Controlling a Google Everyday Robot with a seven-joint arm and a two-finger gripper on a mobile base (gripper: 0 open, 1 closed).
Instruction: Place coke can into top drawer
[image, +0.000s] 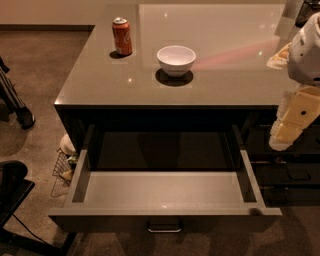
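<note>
The coke can, red with white lettering and a silver top, stands upright on the grey countertop at the back left. The top drawer is pulled wide open below the counter's front edge; it is grey, shallow and empty, with a small silver handle on its front. My gripper hangs at the right edge of the view, beside the counter's right front corner, far from the can and holding nothing that I can see.
A white bowl stands on the counter to the right of the can. A wire basket with items sits on the floor left of the drawer. A dark chair base is at the lower left.
</note>
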